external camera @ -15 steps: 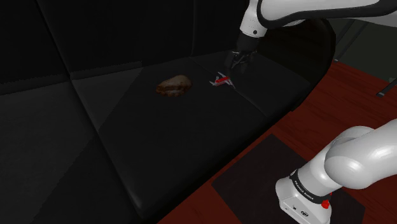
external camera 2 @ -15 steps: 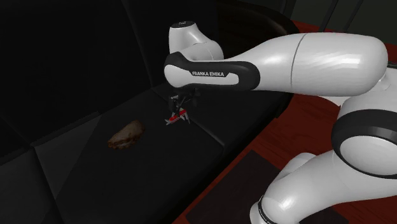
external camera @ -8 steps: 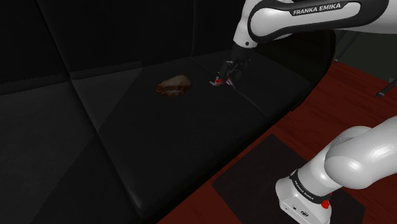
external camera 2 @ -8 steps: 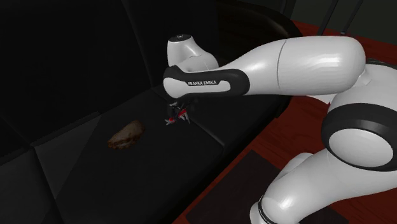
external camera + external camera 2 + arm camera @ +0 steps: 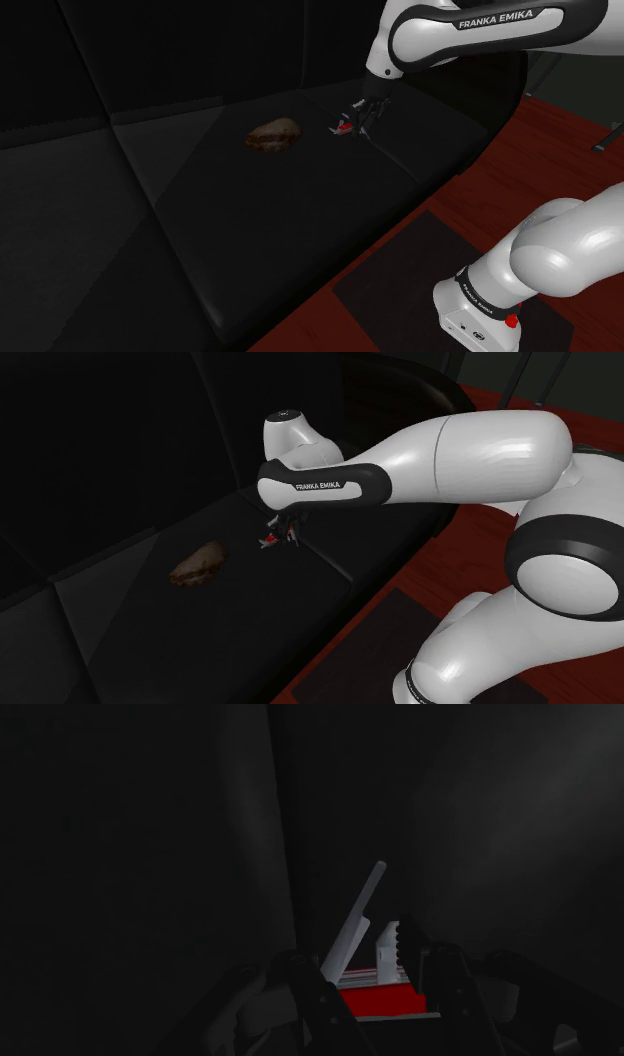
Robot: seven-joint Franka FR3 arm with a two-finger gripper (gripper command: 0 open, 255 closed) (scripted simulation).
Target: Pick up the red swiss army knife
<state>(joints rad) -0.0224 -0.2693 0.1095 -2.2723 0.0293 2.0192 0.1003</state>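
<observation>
Narrowed jaws are clasping the red swiss army knife: in the wrist view the gripper is pressing its two black fingers against either side of the red handle, with no gap showing between finger and handle. The knife is lying low on the black seat cushion, its handle sitting between the fingertips and its tools fanning out beyond them. A long, flat grey blade is slanting up and away from the handle, and a shorter pale tool with a toothed edge is standing beside it, close to one finger.

In the shoulder view the knife is resting at the far part of the cushion, just beside a seam, with the white arm coming down onto it from the shoulder view's right. A brown lumpy thing, rough and rounded, is lying on the same cushion to the shoulder view's left of the knife, apart from it. The cushion is looking smooth and faintly glossy. At the near right a reddish-brown floor is carrying a dark flat mat.
</observation>
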